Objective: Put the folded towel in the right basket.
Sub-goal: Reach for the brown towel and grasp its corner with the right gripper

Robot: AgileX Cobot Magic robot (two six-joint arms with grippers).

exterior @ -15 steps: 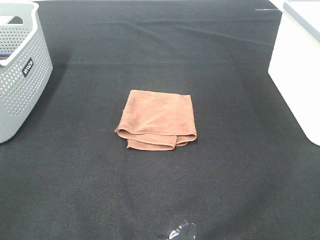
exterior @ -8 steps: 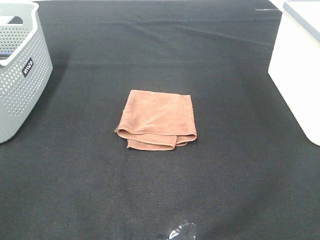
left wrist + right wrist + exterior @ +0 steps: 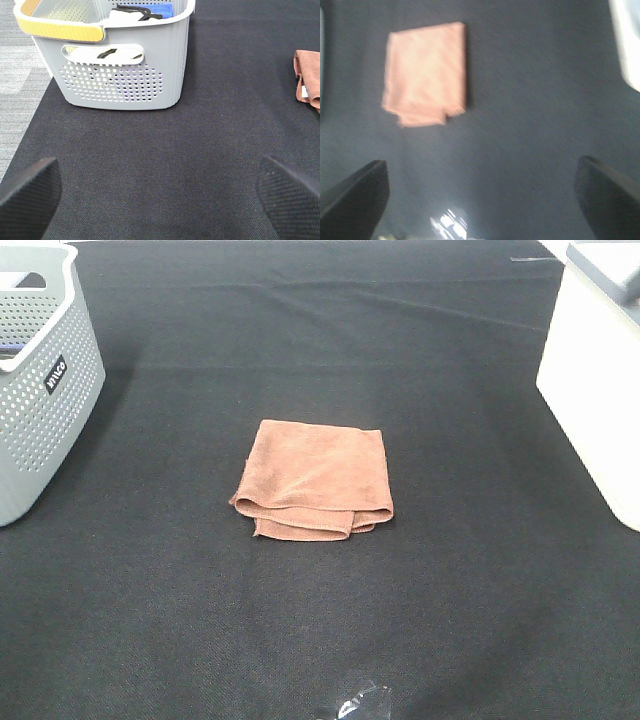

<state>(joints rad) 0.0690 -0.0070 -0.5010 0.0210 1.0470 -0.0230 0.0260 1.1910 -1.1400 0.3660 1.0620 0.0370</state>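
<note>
The left gripper (image 3: 160,200) has its two black fingertips (image 3: 27,192) far apart, so its jaws are wide open with nothing between them. The right gripper (image 3: 480,200) is just the same, spread open and holding nothing. Both hang over the black cloth table (image 3: 320,640).

The folded brown towel (image 3: 315,478) lies flat in the middle of the table, well apart from both baskets. It has not moved since a second ago, but part of my arm has come into the high view at the top right. The right wrist view is blurry, but the towel (image 3: 425,75) shows there too.

The grey plastic basket with little holes (image 3: 40,390) stands at the left edge. It has a small black label (image 3: 55,374) with white letters that are too small to read. Part of its rim is yellow (image 3: 60,27). The white basket (image 3: 595,390) stands at the right edge.
</note>
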